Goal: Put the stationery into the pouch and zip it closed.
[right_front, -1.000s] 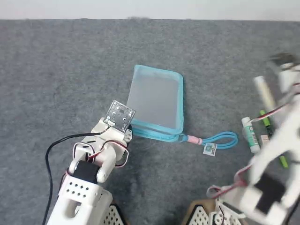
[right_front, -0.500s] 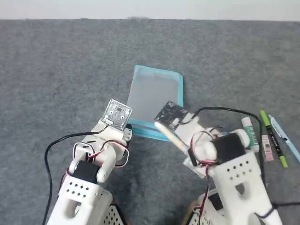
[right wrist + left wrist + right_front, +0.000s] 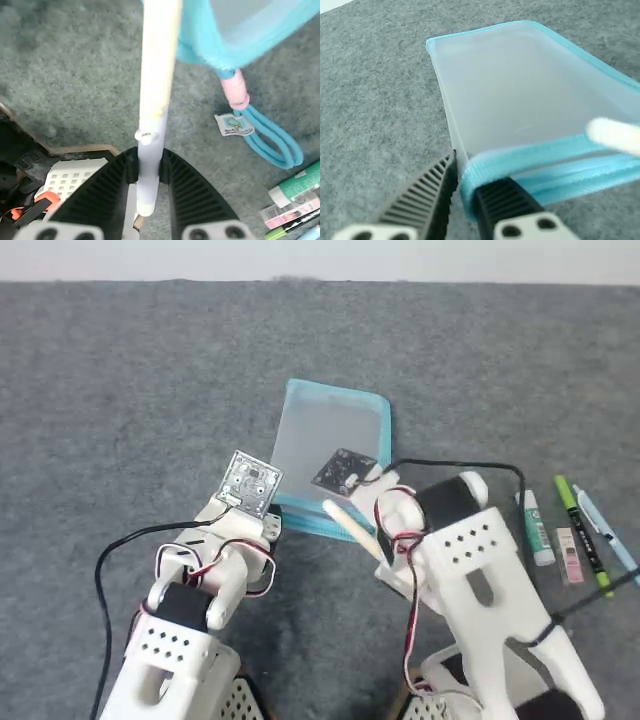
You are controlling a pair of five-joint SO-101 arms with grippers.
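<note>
Left gripper [image 3: 462, 175] is clamping a near corner of the pouch [image 3: 335, 445], which is lying flat on grey felt [image 3: 130, 390]. Right gripper [image 3: 149, 162] is pinching a white pen [image 3: 159, 70], its tip reaching the pouch's zipper edge. Glue stick [image 3: 536, 528] and green pen [image 3: 582, 535] are lying apart at right.

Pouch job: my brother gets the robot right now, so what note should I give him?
Left hand: shut on a corner of the pouch, at its zip edge.
Right hand: shut on the white pen, whose tip is at the zip edge.
Lying on the grey mat beside the right arm: glue stick, green pen, blue pen, small pink item.
Done: nothing visibly inside the pouch yet.
Left: slide the white pen in, add the other four, zip it closed.
</note>
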